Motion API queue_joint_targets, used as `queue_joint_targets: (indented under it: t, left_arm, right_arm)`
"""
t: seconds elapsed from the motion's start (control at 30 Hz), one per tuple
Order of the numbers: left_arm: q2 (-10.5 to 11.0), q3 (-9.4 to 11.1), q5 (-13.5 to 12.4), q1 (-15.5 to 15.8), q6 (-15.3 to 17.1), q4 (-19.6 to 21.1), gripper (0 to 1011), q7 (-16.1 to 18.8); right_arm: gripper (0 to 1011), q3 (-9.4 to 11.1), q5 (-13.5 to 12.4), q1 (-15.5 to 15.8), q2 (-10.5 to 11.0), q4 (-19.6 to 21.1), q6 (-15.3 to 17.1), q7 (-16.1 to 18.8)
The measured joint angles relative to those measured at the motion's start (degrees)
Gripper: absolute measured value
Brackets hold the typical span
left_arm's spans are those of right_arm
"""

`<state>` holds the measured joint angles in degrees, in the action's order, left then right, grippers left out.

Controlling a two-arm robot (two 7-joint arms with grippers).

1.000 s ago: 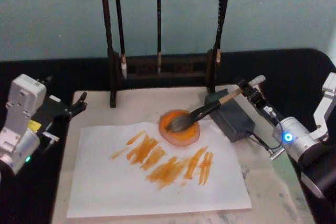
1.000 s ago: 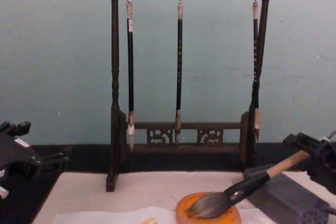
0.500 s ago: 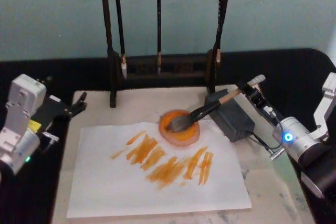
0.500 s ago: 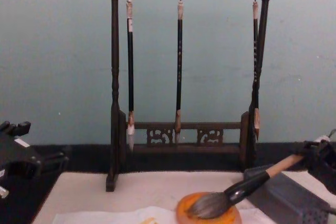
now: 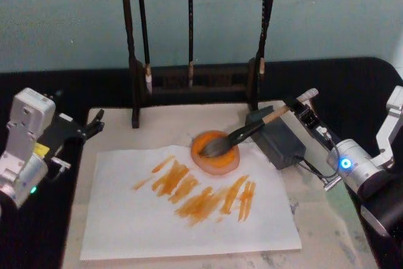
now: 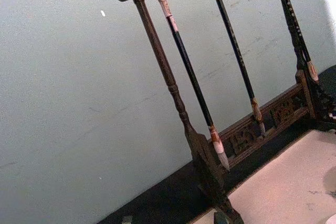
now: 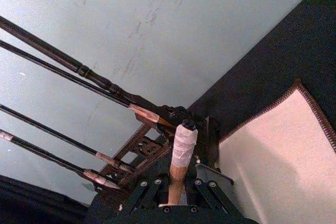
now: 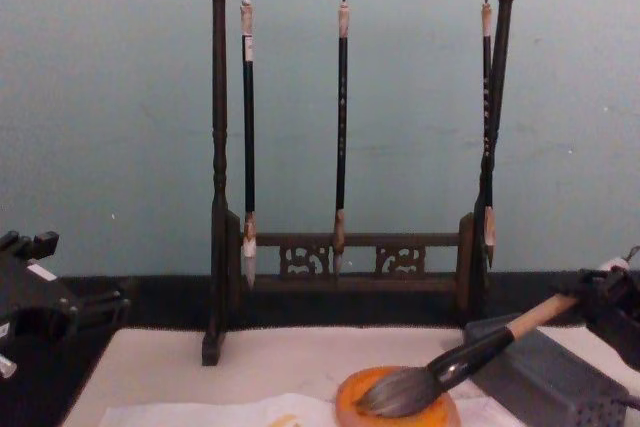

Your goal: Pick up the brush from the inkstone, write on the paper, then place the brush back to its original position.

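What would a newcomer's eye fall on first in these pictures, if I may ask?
The orange strokes across the paper, mid-table. Next, the brush lying with bristles in the inkstone, its white-wrapped end at the right tool; the left tool is parked far left. Behind stands a rack with three hanging brushes.

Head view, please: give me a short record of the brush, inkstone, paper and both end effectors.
brush: bristles in the inkstone, shaft propped on the grey block
inkstone: orange dish at the paper's far edge
paper: flat on the felt mat, orange strokes across it
right end effector: at the brush's white-wrapped end
left end effector: open, parked at the mat's left edge
rack: three thin brushes hanging
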<state>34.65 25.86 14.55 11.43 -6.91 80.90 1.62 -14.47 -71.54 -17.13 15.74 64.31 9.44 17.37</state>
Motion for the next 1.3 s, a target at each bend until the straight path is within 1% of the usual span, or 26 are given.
queue_joint_targets:
  t: [0.17, 0.33, 0.6, 0.77, 0.87, 0.9, 1.0, 1.1, 1.2, 1.23, 1.3]
  left_arm:
    - [0.0, 0.0, 0.0, 0.0, 0.0, 0.0, 1001, 0.0]
    - [0.0, 0.0, 0.0, 0.0, 0.0, 0.0, 1001, 0.0]
    - [0.0, 0.0, 0.0, 0.0, 0.0, 0.0, 1001, 0.0]
    - [0.0, 0.0, 0.0, 0.0, 0.0, 0.0, 1001, 0.0]
    - [0.0, 0.0, 0.0, 0.0, 0.0, 0.0, 1001, 0.0]
    - [0.0, 0.0, 0.0, 0.0, 0.0, 0.0, 1001, 0.0]
    - [0.0, 0.0, 0.0, 0.0, 0.0, 0.0, 1001, 0.0]
    - [0.0, 0.0, 0.0, 0.0, 0.0, 0.0, 1001, 0.0]
    - [0.0, 0.0, 0.0, 0.0, 0.0, 0.0, 1001, 0.0]
    - [0.0, 0.0, 0.0, 0.0, 0.0, 0.0, 1001, 0.0]
    - [0.0, 0.0, 0.0, 0.0, 0.0, 0.0, 1001, 0.0]
  right_arm:
    - [176, 0.0, 0.0, 0.0, 0.0, 0.0, 0.0, 0.0]
    - [175, -0.6, -0.5, -0.1, 0.3, 0.4, -0.4, 0.2]
    - [173, -1.7, -1.6, -0.6, 1.0, 2.2, -1.3, 1.1]
    - [173, -2.4, -1.5, -1.2, 1.7, 3.5, -2.4, 1.7]
    - [173, -3.4, -0.4, -1.7, 2.4, 4.6, -3.4, 1.9]
    - [173, -4.1, 0.7, -1.8, 3.0, 5.4, -4.0, 1.9]
    - [173, -5.2, 2.7, -2.1, 3.9, 6.6, -4.9, 1.6]
    - [173, -6.7, 6.2, -2.3, 5.2, 8.5, -6.2, 1.6]
    - [173, -7.4, 8.2, -2.4, 6.0, 9.8, -6.9, 1.7]
    - [173, -7.8, 9.7, -2.5, 6.4, 10.5, -7.3, 1.8]
    - [173, -8.4, 11.7, -2.6, 7.0, 11.4, -7.8, 1.8]
